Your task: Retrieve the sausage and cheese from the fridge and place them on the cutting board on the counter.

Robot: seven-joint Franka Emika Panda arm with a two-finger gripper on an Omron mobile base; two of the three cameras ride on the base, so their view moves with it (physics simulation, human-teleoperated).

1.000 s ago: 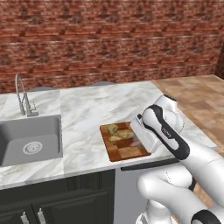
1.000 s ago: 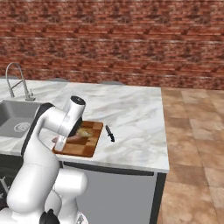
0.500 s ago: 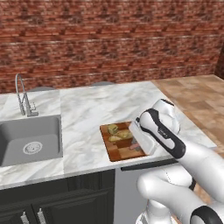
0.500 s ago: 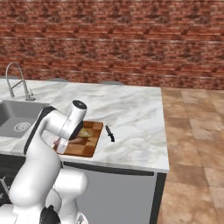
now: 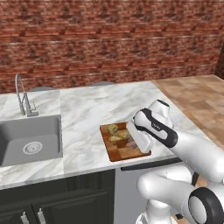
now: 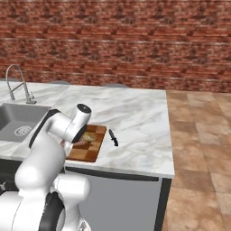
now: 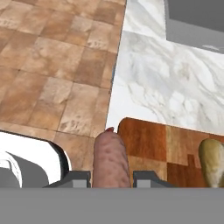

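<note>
Marble surface point(image 5: 92, 109) mid-frame: jaws clamped on the sausage point(image 7: 111, 159) above the cutting board point(image 7: 153, 140), cheese point(image 5: 117, 132) lying on it.

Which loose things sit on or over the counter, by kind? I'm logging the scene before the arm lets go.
Sausage: 1, between the gripper fingers over the board's edge
Cheese: 1, on the board
Board: 1
Knife: 1, dark, on the counter beside the board
Other food: 1, yellowish, on the board beside the cheese
Total: 5
</note>
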